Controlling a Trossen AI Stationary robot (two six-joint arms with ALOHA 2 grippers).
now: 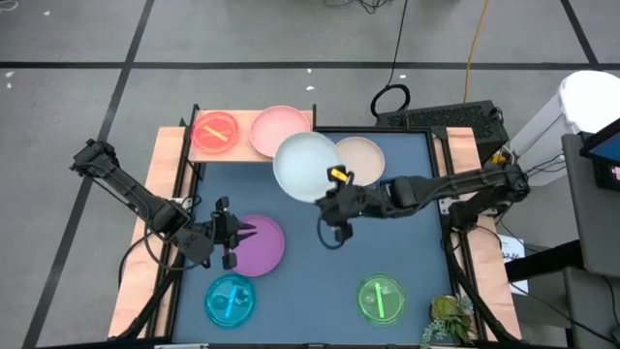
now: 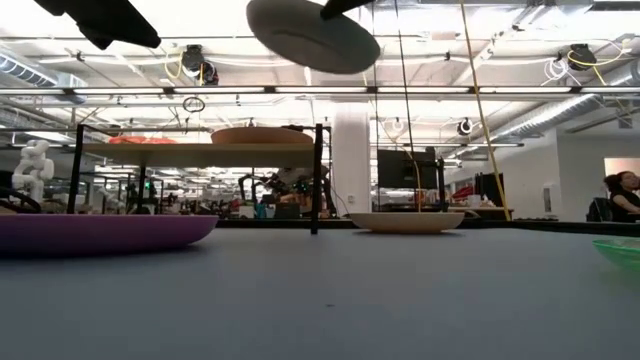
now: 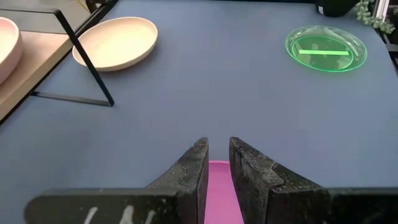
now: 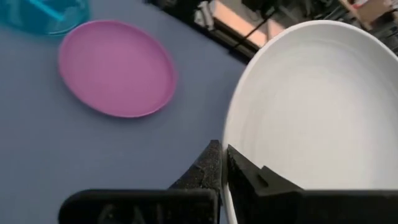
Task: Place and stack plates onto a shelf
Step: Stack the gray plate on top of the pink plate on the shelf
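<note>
Seen from the high view, the right gripper (image 1: 327, 189) is clamped on the rim of the pale white plate (image 1: 306, 165), held up off the table just beside the shelf (image 1: 254, 145), which carries the red plate (image 1: 215, 131) & pink plate (image 1: 277, 128); the left gripper (image 1: 232, 239) sits at the purple plate (image 1: 260, 244) edge. Low view: white plate hangs tilted, higher than the shelf top. Left wrist: fingers (image 3: 196, 168) nearly together, the purple plate showing between them; right wrist: fingers (image 4: 211, 163) closed on the white rim.
</note>
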